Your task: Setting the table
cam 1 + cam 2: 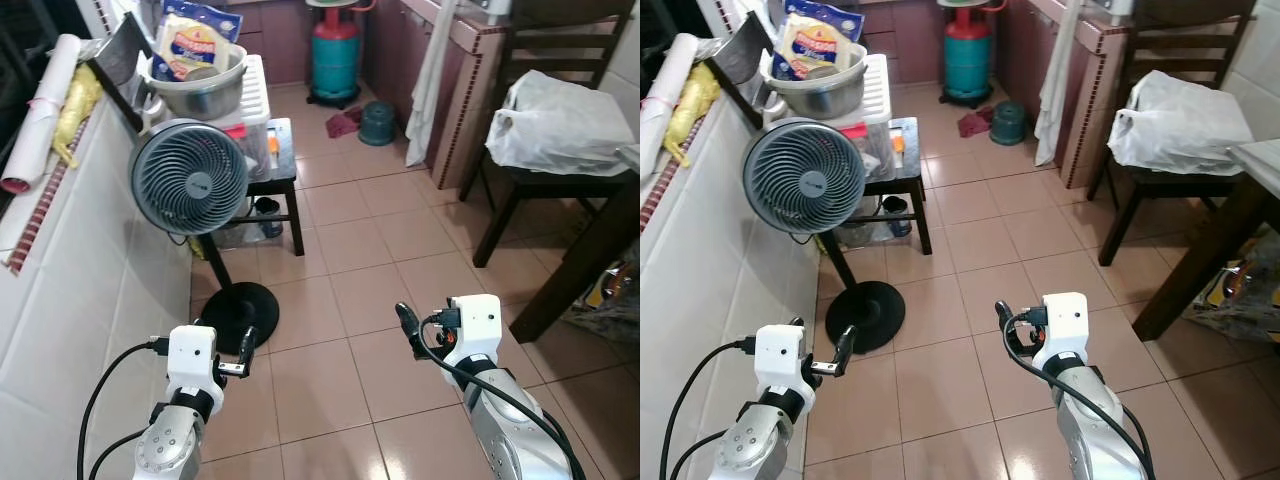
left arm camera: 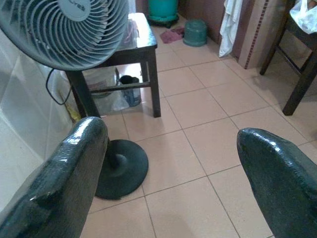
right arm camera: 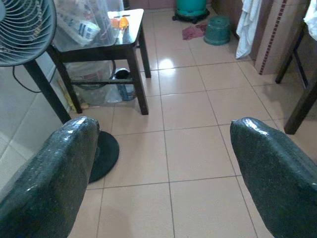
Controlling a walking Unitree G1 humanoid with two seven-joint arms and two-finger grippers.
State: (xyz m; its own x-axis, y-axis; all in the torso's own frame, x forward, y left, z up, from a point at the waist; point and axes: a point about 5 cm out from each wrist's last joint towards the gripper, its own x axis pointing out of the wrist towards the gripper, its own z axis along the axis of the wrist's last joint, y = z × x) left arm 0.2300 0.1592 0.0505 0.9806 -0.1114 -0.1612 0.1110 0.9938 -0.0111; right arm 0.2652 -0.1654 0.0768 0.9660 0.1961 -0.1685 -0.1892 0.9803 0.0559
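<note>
— Looking for the table itself: its dark corner and leg [image 1: 590,260] stand at about three o'clock, beside a wooden chair [image 1: 520,190] holding a white plastic bag [image 1: 560,125]. No dishes or cutlery can be made out, so I judge the setting hasn't begun.

— And the grippers?

— Left gripper [image 2: 168,163] and right gripper [image 3: 163,163] both hang with fingers spread wide, holding nothing, above the tiled floor [image 1: 370,250].

— Any writing?

— A yellow-and-blue packet [image 1: 195,40] in the metal bowl [image 1: 205,90] at eleven o'clock carries print too small to read. The fan [image 1: 190,177] hub badge is illegible too. A teal gas cylinder [image 1: 335,55] stands at twelve.
</note>
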